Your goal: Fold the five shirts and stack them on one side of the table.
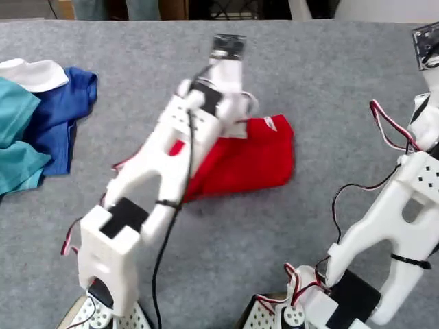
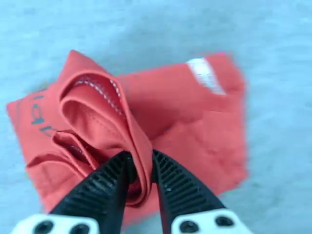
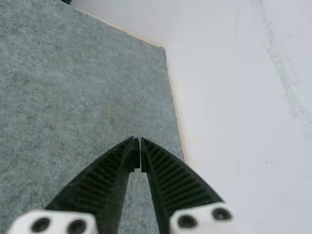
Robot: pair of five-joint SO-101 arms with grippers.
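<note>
My left gripper [image 2: 141, 165] is clenched on a raised ridge of the soft red cotton shirt [image 2: 195, 122], with the cloth bunched between the ribbed black fingers [image 2: 105, 187]. The rest of the garment lies spread below as a rough rectangle. From the high view the shirt sits about mid-table on the grey felt table cover [image 1: 329, 89], partly under the left arm, with a white label patch showing near its far corner. I judge it light and limp: it will sag and drag on the felt rather than hold a crease, so a pinch at a hem or doubled edge should carry more cleanly than this loose middle fold, which could slip out or pull only one layer. My right gripper [image 3: 140, 153] is closed on nothing, its tips meeting over the felt near the table's pale edge, well apart from the shirt. At the left side of the table lies a loose heap: a teal shirt [image 1: 17, 144], a royal blue shirt [image 1: 65, 113] and a white garment [image 1: 34, 72], all unfolded as far as I can judge.
</note>
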